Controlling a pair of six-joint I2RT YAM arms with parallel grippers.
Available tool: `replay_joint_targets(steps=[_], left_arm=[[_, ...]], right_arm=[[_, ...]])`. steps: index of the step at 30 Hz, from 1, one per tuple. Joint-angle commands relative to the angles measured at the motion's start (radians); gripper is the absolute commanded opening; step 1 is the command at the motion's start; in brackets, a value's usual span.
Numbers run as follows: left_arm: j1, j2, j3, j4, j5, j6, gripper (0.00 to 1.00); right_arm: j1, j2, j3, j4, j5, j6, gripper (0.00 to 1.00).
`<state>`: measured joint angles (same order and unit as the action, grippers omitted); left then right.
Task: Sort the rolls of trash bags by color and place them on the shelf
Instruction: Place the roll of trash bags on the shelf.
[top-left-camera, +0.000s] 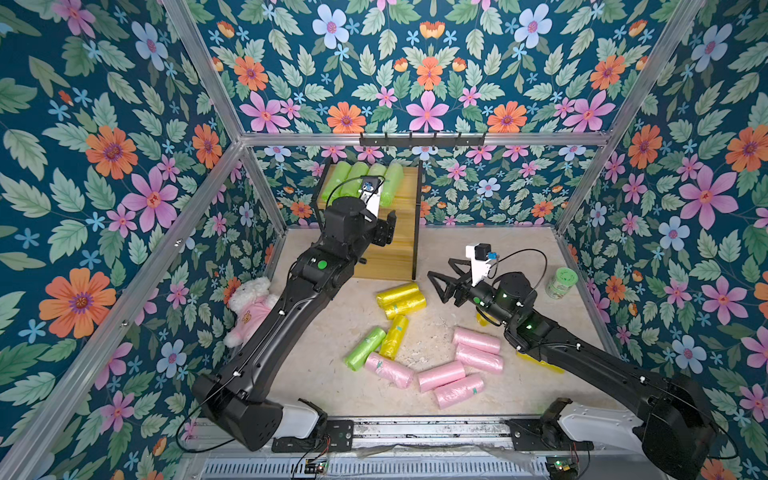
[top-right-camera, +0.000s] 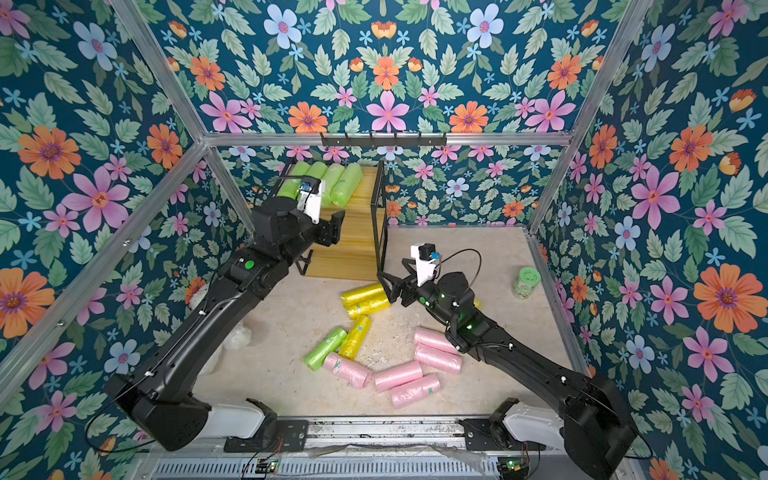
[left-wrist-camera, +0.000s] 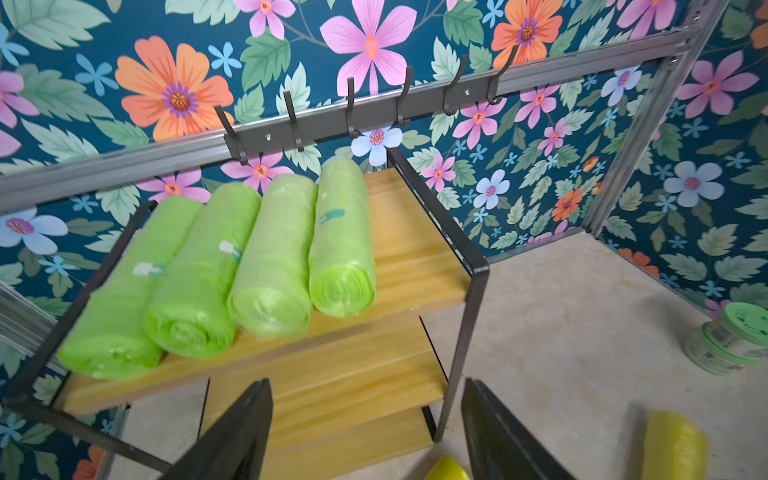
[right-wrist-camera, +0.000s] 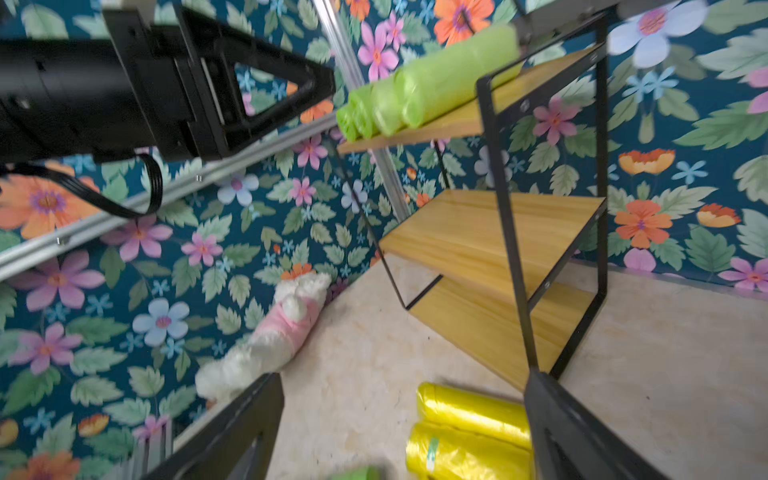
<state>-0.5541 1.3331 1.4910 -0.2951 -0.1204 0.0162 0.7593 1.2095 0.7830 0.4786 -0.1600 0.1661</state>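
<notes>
Left tool (left-wrist-camera: 365, 382) gapes empty facing shelf (left-wrist-camera: 415, 257) at 12 o'clock, w/ four green rolls (left-wrist-camera: 266, 257) up top. Right tool (right-wrist-camera: 405, 378) spread near yellow rolls (top-left-camera: 401, 299) mid counter (top-left-camera: 316, 386); pink rolls (top-left-camera: 457, 374) at 5. Prob. light, squashy, slick film: pinch across mid-barrel.

The left arm (top-left-camera: 274, 328) rises from its base at the near edge and reaches forward and up, elbow bent and wrist held high. The left end effector (top-left-camera: 386, 232) points ahead and slightly down, and its jaws stand well apart with nothing between them. In the left wrist view its two black fingers (left-wrist-camera: 237, 428) frame an open gap. The right arm (top-left-camera: 582, 357) stretches low from its base on the near right and angles inward toward the middle. The right end effector (top-left-camera: 439, 269) lies nearly level, turned toward the left arm's side, with its triangular fingers (right-wrist-camera: 573, 436) spread wide and holding nothing. The two end effectors are well apart
</notes>
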Motion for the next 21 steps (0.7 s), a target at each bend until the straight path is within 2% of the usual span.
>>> replay_joint_targets(steps=[1,4,8,16,18,21], left_arm=[[0.009,-0.071,-0.132,0.101,0.08,-0.106,0.77],[0.061,-0.12,-0.255,0.107,0.166,-0.176,0.77],[0.157,-0.158,-0.402,0.121,0.284,-0.273,0.76],[0.178,-0.187,-0.715,0.143,0.349,-0.361,0.74],[0.154,-0.164,-0.739,0.099,0.319,-0.354,0.73],[0.087,-0.136,-0.752,0.016,0.181,-0.337,0.74]], right_arm=[[0.062,0.027,0.004,-0.128,-0.033,-0.182,0.94],[0.129,0.062,-0.009,-0.162,-0.038,-0.274,0.93],[0.148,0.122,-0.014,-0.157,-0.108,-0.306,0.92],[0.147,0.211,0.001,-0.15,-0.098,-0.316,0.92],[0.135,0.224,0.002,-0.148,-0.102,-0.301,0.92],[0.084,0.228,-0.018,-0.107,-0.145,-0.24,0.92]])
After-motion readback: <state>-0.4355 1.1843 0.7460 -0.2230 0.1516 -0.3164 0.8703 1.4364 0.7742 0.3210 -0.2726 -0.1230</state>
